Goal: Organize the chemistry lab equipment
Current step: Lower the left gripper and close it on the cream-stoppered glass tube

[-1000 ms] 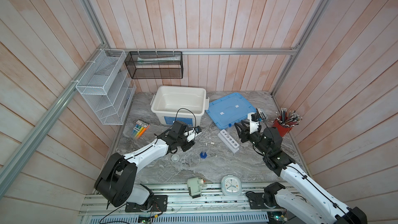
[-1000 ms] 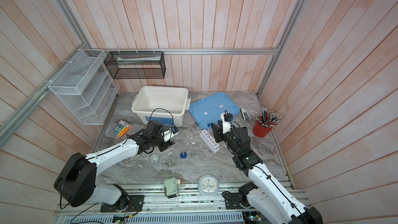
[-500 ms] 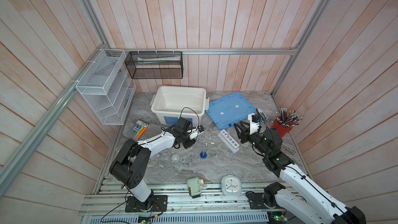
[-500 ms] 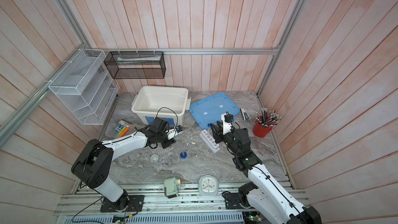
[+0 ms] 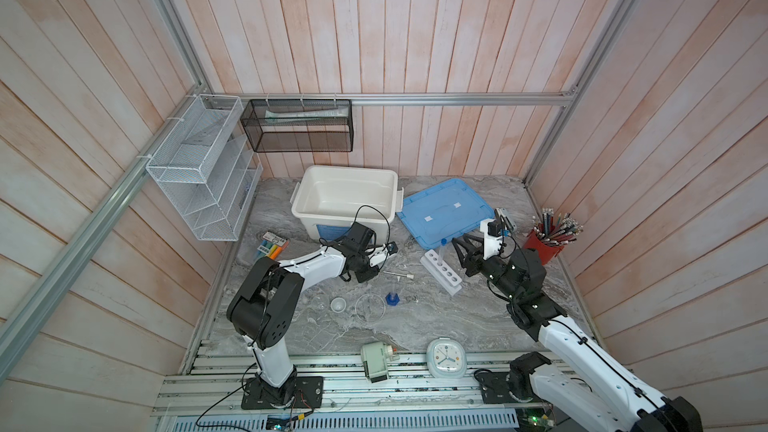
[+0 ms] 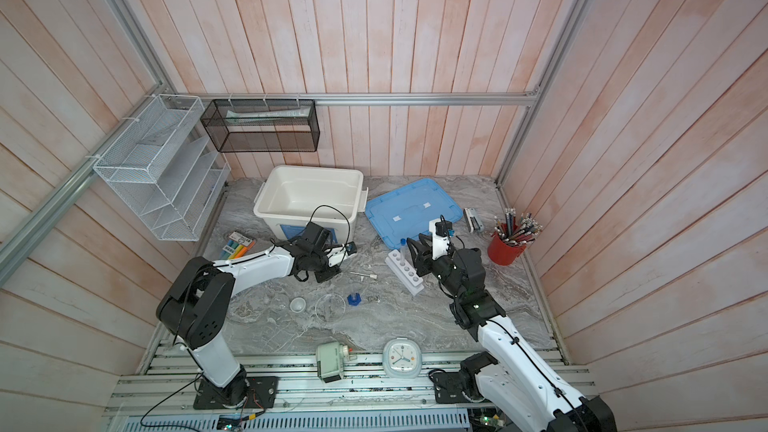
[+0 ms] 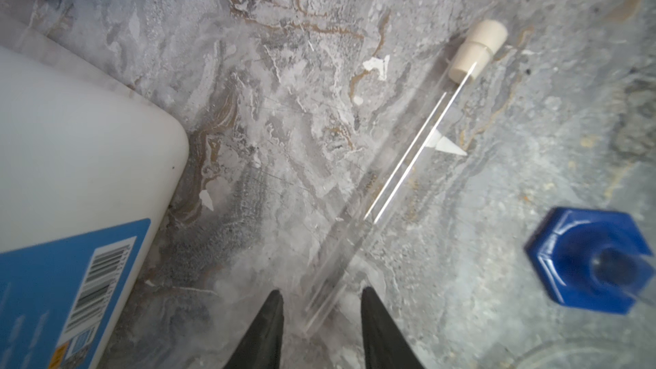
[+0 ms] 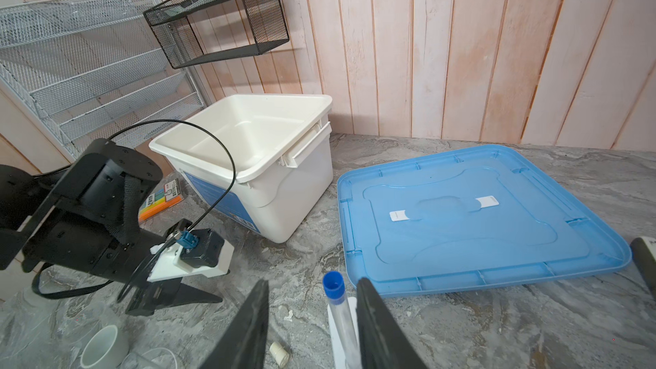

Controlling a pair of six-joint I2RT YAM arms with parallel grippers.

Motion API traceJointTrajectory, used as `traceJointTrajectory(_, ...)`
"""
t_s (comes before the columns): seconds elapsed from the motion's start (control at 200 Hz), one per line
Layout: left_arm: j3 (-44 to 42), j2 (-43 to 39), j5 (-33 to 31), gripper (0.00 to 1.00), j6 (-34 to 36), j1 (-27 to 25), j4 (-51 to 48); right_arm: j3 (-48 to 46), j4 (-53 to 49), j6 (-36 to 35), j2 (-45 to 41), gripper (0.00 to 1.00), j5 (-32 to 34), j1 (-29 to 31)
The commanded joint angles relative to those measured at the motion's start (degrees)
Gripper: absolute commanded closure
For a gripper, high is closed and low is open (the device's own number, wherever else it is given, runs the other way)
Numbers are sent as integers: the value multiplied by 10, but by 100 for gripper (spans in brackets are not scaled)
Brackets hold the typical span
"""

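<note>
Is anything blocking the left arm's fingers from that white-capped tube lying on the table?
Nothing visible does. The white-capped tube lies with its closed end between the open left fingers. The blue-based cylinder and white bin stand off to either side.

The thin clear white-capped tube (image 7: 408, 157) is blurring at its uncapped end, and the small blue-based clear cylinder (image 7: 589, 264) is smearing; the white six-hole rack (image 8: 332, 346) is running off the right wrist view's edge.

Pale pink plank walls (image 5: 415, 35) surround a grey marbled tabletop (image 5: 415, 322) and mounted wire shelves (image 5: 199, 184).
</note>
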Motion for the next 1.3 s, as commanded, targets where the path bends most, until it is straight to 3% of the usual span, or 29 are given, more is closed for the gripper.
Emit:
traceJointTrajectory(0.0, 16, 22, -18, 61, 22, -10, -19, -8, 27, 13, 1, 58, -21, -5)
traceJointTrajectory(0.8, 64, 90, -35, 60, 52, -27, -65, -28, 42, 24, 0, 59, -38, -21)
traceJointTrajectory(1.296, 55, 100, -38, 73, 47, -32, -68, -33, 41, 29, -6, 59, -39, -28)
